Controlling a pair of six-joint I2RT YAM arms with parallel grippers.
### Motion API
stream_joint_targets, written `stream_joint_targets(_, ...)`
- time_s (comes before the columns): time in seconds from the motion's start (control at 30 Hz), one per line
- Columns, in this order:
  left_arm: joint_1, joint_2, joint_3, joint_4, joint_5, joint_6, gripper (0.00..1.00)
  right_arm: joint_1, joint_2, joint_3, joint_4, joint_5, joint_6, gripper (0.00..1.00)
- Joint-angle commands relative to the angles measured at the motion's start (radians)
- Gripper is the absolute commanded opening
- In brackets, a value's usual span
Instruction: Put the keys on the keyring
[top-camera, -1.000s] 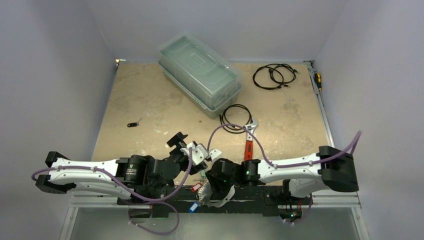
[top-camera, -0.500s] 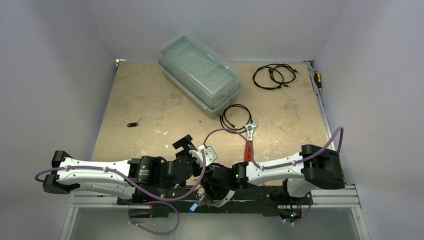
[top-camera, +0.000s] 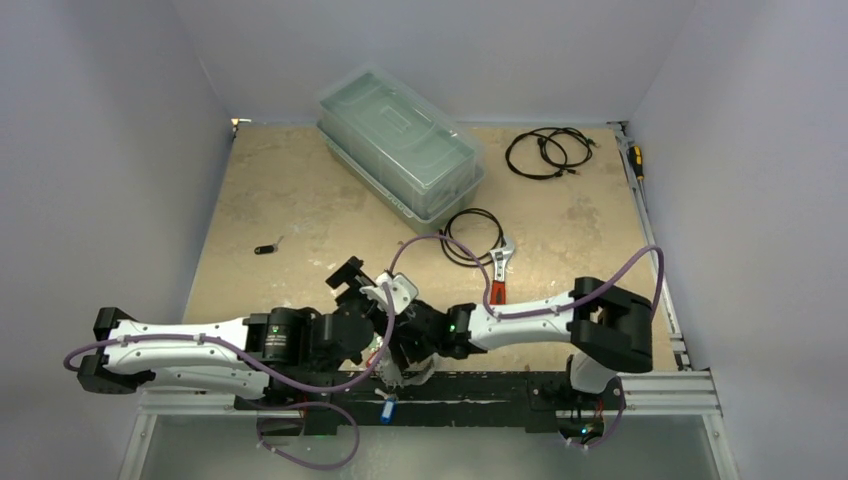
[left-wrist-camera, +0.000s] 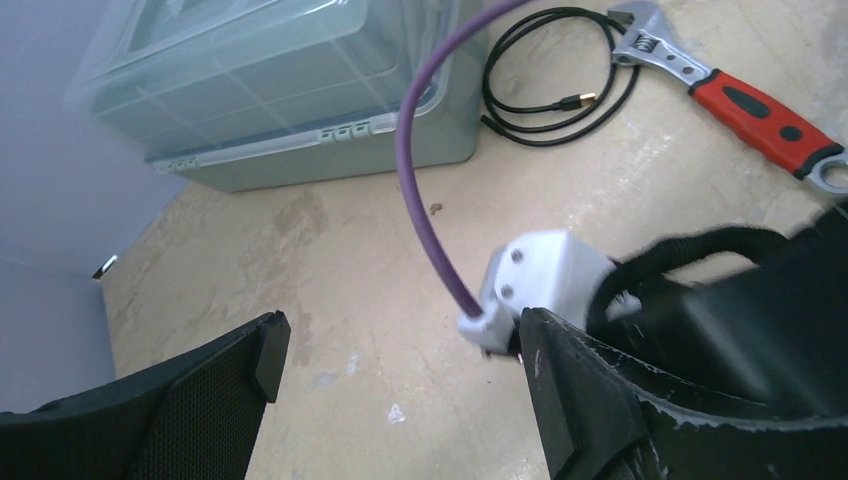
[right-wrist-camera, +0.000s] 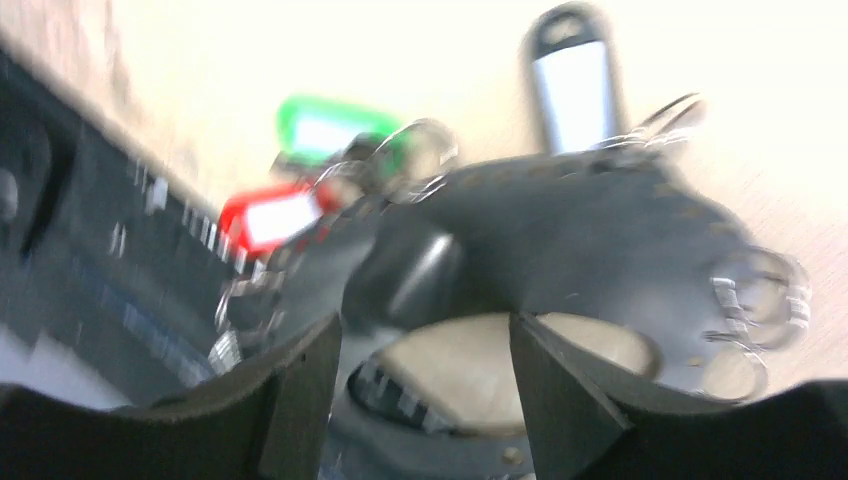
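Left arm (top-camera: 190, 345): white and black jointed arm, lying low along the near edge, forearm reaching right toward the middle.
Left gripper (left-wrist-camera: 400, 338): black two-finger gripper, jaws spread wide.
Right arm (top-camera: 530, 312): white and black jointed arm, elbow folded at the right, forearm reaching left.
Right gripper (right-wrist-camera: 420, 345): black fingers held apart, tilted downward, view blurred.
Wrists: close together at the centre.

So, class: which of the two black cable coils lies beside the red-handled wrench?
The nearer coil, just in front of the plastic box, by the wrench head; the other coil lies apart near the far right corner.
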Motion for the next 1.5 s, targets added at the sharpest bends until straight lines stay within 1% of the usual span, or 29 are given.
stream_joint_targets(0.0,-0.024,0.01,-0.011,0.019,0.11,-0.027,0.89,-0.135,0.104,0.089,0.116,0.175,-0.167,0.67)
stream_joint_targets(0.13,-0.022,0.005,-0.015,0.021,0.11,-0.03,0.89,-0.204,0.149,0.138,0.15,0.168,-0.258,0.68)
stream_joint_targets(0.23,-0.021,0.006,-0.018,0.022,0.107,-0.033,0.89,-0.217,0.133,0.15,0.126,0.154,-0.287,0.68)
stream_joint_targets(0.4,-0.015,0.003,-0.02,0.021,0.11,-0.036,0.9,-0.215,0.029,0.063,0.1,0.103,-0.242,0.68)
stream_joint_targets(0.47,-0.012,0.004,-0.02,0.022,0.111,-0.035,0.9,-0.215,-0.02,0.004,0.13,0.082,-0.208,0.67)
stream_joint_targets(0.53,-0.01,0.005,-0.02,0.022,0.113,-0.034,0.9,-0.217,-0.053,-0.053,0.202,0.03,-0.182,0.67)
stream_joint_targets(0.6,-0.008,0.01,-0.019,0.021,0.116,-0.035,0.9,-0.221,-0.048,-0.085,0.232,0.043,-0.18,0.67)
stream_joint_targets(0.67,-0.008,0.012,-0.017,0.019,0.117,-0.037,0.9,-0.234,-0.026,-0.083,0.226,0.061,-0.185,0.68)
stream_joint_targets(0.8,-0.008,0.007,-0.018,0.018,0.12,-0.041,0.89,-0.322,0.0,-0.107,0.277,0.034,-0.195,0.68)
stream_joint_targets(0.87,-0.008,0.008,-0.019,0.019,0.119,-0.037,0.89,-0.385,0.012,-0.104,0.291,0.021,-0.204,0.68)
stream_joint_targets(1.0,-0.008,0.01,-0.019,0.019,0.119,-0.038,0.89,-0.456,0.04,-0.056,0.284,0.041,-0.245,0.69)
stream_joint_targets(1.1,-0.008,0.008,-0.02,0.02,0.116,-0.036,0.89,-0.49,0.065,-0.003,0.257,0.067,-0.264,0.69)
stream_joint_targets(1.2,-0.008,0.004,-0.022,0.022,0.107,-0.034,0.9,-0.497,0.065,0.033,0.229,0.093,-0.269,0.69)
stream_joint_targets(1.3,-0.008,0.002,-0.025,0.026,0.087,-0.033,0.9,-0.497,0.02,0.044,0.218,0.083,-0.269,0.69)
stream_joint_targets(1.33,-0.008,0.003,-0.024,0.028,0.072,-0.032,0.9,-0.497,-0.005,0.04,0.202,0.101,-0.275,0.69)
stream_joint_targets(1.47,-0.008,-0.003,-0.034,0.042,0.012,-0.02,0.95,-0.494,-0.153,0.022,0.199,0.108,-0.306,0.72)
